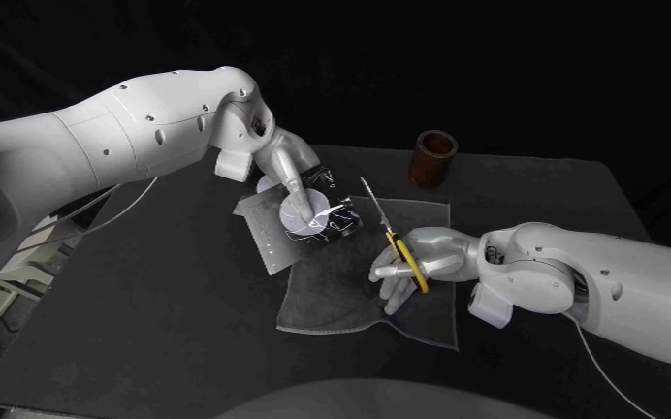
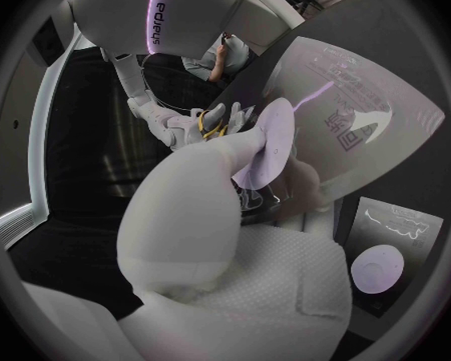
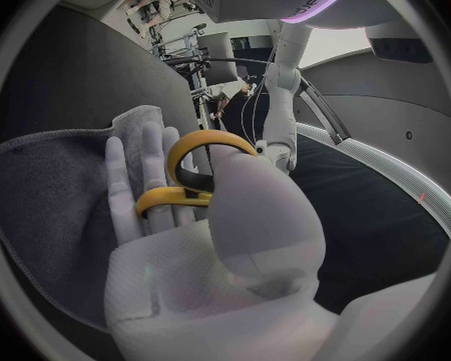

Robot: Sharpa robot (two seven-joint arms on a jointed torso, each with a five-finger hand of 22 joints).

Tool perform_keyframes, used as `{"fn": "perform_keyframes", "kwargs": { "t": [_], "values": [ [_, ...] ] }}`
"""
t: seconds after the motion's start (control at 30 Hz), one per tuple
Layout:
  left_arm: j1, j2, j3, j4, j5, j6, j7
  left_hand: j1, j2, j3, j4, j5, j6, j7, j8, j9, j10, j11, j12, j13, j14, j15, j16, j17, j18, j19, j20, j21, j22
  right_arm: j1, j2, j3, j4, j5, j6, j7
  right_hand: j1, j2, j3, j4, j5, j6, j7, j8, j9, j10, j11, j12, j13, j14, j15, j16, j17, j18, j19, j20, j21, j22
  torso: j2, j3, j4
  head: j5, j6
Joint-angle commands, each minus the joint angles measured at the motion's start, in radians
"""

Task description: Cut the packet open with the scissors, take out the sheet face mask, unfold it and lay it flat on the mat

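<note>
Where the left arm reaches in over the surface [image 1: 126,341], the packet's pale part is held up over the left edge of the grey mat [image 1: 350,312]. Just right of it, the left hand [image 1: 297,191] is clamped on the packet [image 1: 322,220]. In the left wrist view a broad fingertip presses the packet's silvery printed face and another finger shows behind it. The packet sits over the mat's far left corner; it is held clear of the mat.

Next come the scissors [image 1: 389,237], their 2 blades together in 1 thin line. They point away from the robot, close beside the packet's right edge. The right hand [image 1: 420,264] grips their yellow handles over the middle of the mat, its fingers stretched out behind the loops in the right wrist view. Beyond it, well apart, a brown cup [image 1: 436,159] stands upright on the surface.
</note>
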Motion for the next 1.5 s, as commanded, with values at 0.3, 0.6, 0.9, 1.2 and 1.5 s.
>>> {"fn": "perform_keyframes", "kwargs": {
  "t": [0.3, 0.6, 0.9, 1.2, 1.5],
  "values": [
    [0.000, -0.004, 0.000, 0.001, -0.010, 0.004, 0.017, -0.006, 0.007, 0.004, 0.000, 0.003, 0.001, 0.004, 0.007, 0.037, 0.005, 0.000, 0.004, 0.002, 0.005, -0.004, -0.004, 0.002, 0.019, 0.001, -0.003, 0.004, 0.001, 0.000, -0.079, 0.000, 0.111, 0.021, -0.058, 0.086, 0.002, -0.065, 0.132, 0.009, -0.003, 0.134, -0.017, -0.098, -0.121, 0.089, -0.020, -0.078, -0.080, 0.097, -0.028, -0.002, -0.019, 0.108, 0.068, -0.035, 0.037, 0.010, 0.000, -0.0001, -0.0016, 0.002, 0.008],
    [0.000, 0.001, 0.000, 0.000, -0.012, -0.012, 0.021, -0.009, 0.007, 0.005, 0.000, 0.003, 0.000, 0.004, 0.008, 0.041, 0.006, 0.000, 0.006, 0.003, 0.007, -0.005, -0.003, 0.004, 0.019, 0.002, -0.003, 0.006, 0.002, -0.003, -0.079, -0.008, 0.149, 0.011, -0.073, 0.027, -0.095, -0.127, 0.036, 0.038, -0.004, 0.073, 0.029, -0.141, -0.137, 0.028, 0.029, -0.152, -0.122, -0.006, 0.019, -0.092, -0.075, 0.105, 0.032, -0.001, 0.009, -0.005, -0.001, -0.0011, 0.0001, 0.003, 0.012],
    [0.000, 0.006, 0.000, 0.002, -0.012, -0.013, 0.021, -0.011, 0.007, 0.006, 0.000, 0.003, -0.001, 0.004, 0.008, 0.043, 0.007, 0.000, 0.006, 0.003, 0.008, -0.005, -0.003, 0.004, 0.019, 0.003, -0.003, 0.007, 0.002, -0.006, -0.057, -0.016, 0.153, 0.014, -0.103, -0.010, -0.157, -0.110, -0.149, 0.073, -0.005, -0.038, 0.083, -0.170, -0.133, -0.104, 0.087, -0.191, -0.123, -0.198, 0.083, -0.177, -0.164, 0.095, -0.073, 0.046, -0.051, -0.009, 0.000, -0.0020, 0.0005, 0.003, 0.013],
    [0.000, 0.003, 0.001, 0.007, -0.016, -0.014, 0.023, -0.010, 0.006, 0.006, -0.002, 0.003, -0.002, 0.003, 0.009, 0.045, 0.007, -0.001, 0.007, 0.003, 0.009, -0.006, -0.003, 0.005, 0.019, 0.003, -0.003, 0.007, 0.002, -0.008, -0.040, -0.019, 0.134, 0.018, -0.100, -0.026, -0.164, -0.128, -0.292, 0.082, -0.002, -0.133, 0.104, -0.159, -0.137, -0.190, 0.109, -0.192, -0.123, -0.301, 0.111, -0.180, -0.218, 0.070, -0.200, 0.049, -0.091, -0.013, 0.000, -0.0009, 0.0002, 0.005, 0.009],
    [0.000, 0.001, 0.001, 0.007, -0.022, -0.013, 0.026, -0.010, 0.006, 0.007, -0.003, 0.003, -0.002, 0.003, 0.009, 0.046, 0.007, -0.001, 0.007, 0.004, 0.009, -0.006, -0.003, 0.005, 0.019, 0.003, -0.004, 0.008, 0.002, -0.012, -0.034, -0.020, 0.119, 0.016, -0.081, -0.047, -0.174, -0.189, -0.335, 0.086, 0.001, -0.218, 0.108, -0.126, -0.131, -0.224, 0.117, -0.193, -0.123, -0.404, 0.122, -0.185, -0.260, 0.057, -0.297, 0.049, -0.097, -0.019, 0.001, 0.0003, -0.0005, 0.006, 0.004]
  ]
}}
